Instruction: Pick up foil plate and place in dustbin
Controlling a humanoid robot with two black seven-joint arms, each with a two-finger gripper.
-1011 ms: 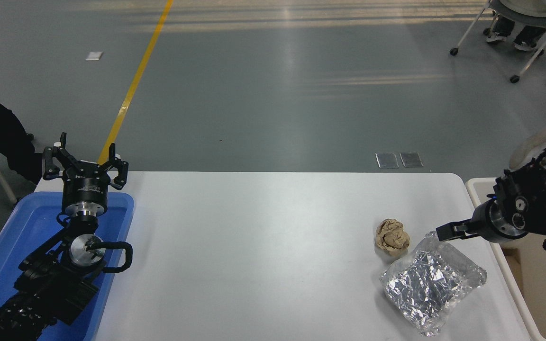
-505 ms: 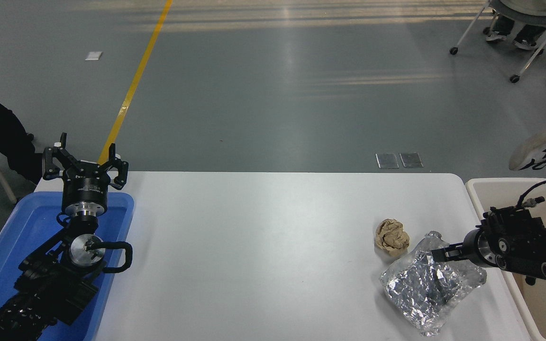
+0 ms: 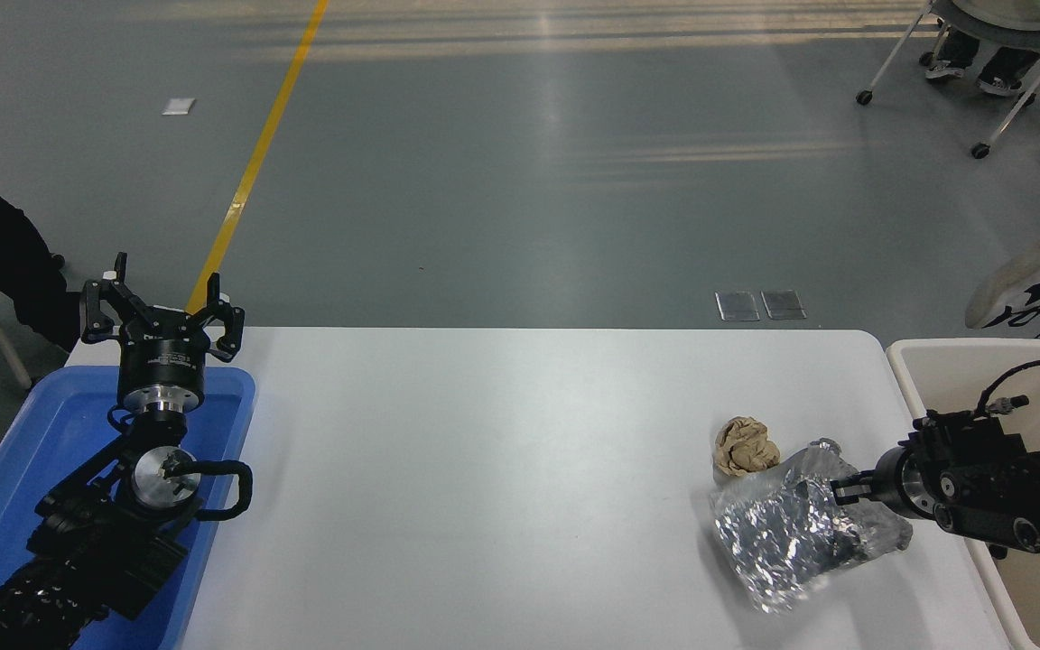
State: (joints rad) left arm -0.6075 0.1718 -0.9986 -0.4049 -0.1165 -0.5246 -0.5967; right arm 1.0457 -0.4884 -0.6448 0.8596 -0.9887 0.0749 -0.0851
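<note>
Where grey floor (image 3: 520, 181) backs white table (image 3: 484, 487) (matte), foil plate (image 3: 782, 542) lies.

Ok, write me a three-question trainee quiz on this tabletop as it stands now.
1. True or false: the right gripper is at the foil plate.
2. Which thing lies right beside the foil plate's far edge? A) the brown paper ball B) the blue tray C) a cup
3. Fill in: the dustbin stands off the table's ____ end.

Key: 1 true; it reaches over the plate's right edge, though its grip is hidden. 2 A. 3 right. The left gripper is parked, open, over the blue tray.
</note>
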